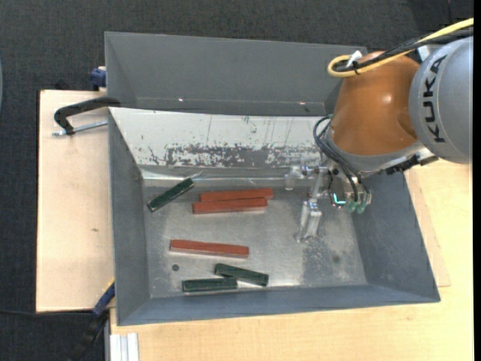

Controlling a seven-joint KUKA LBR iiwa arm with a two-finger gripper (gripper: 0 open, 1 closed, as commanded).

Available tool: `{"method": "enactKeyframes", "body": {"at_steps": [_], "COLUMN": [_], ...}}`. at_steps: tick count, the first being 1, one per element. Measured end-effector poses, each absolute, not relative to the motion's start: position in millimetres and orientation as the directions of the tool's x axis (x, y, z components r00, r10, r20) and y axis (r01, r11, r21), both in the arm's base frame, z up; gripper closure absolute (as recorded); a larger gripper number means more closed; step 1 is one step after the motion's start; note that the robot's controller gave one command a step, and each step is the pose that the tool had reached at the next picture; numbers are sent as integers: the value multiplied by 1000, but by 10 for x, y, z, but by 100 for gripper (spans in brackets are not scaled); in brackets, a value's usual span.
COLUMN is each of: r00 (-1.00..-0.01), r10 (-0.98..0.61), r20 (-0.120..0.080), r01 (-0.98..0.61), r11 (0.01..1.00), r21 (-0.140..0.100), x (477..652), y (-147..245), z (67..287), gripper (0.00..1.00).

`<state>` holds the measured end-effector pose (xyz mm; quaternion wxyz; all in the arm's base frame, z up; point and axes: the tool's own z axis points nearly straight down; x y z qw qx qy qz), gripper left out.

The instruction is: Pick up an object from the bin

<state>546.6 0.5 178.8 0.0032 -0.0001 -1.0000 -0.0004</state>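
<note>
While the arm [443,89], capped by its orange cover [372,111], is being held over the right side of the grey metal bin [225,66], the gripper [308,220] is being poised low above a bare patch of the bin floor [331,258], right of centre. Whether it is released or clenched cannot be told from this angle, and it is being seen apart from every loose thing. Nearest to it, on its left and near the middle of the bin, a pair of red-brown bars [231,201] is being shown lying side by side, touching along their length. Farther left, a tilted dark green bar [170,194] is being shown close to the foot of the back wall [218,138]. Toward the front, a single red-brown bar [209,249] is being seen lying flat, and just in front of it two dark green bars [225,279] are being seen end to end, overlapping. The bin floor is being shown dull and scuffed, while the sloping back wall is being marked by a band of pale scratches and speckles and is being lit to a sheen. Around the bin, a dark floor [225,6] is being seen.
</note>
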Motion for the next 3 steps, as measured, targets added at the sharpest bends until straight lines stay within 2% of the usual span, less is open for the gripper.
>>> {"method": "enactKeyframes", "body": {"at_steps": [1, 2, 3], "r00": [-1000, -999, -996], "r10": [0, -54, -93], "r20": [-1, -4, -6], "r01": [0, -54, -93], "r11": [1000, 999, 996], "r21": [1, -1, 2], "x": [5482, 5574, 5633], "y": [5, 347, 708], "z": [1821, 1549, 984], "gripper": [0, 0, 0]}}
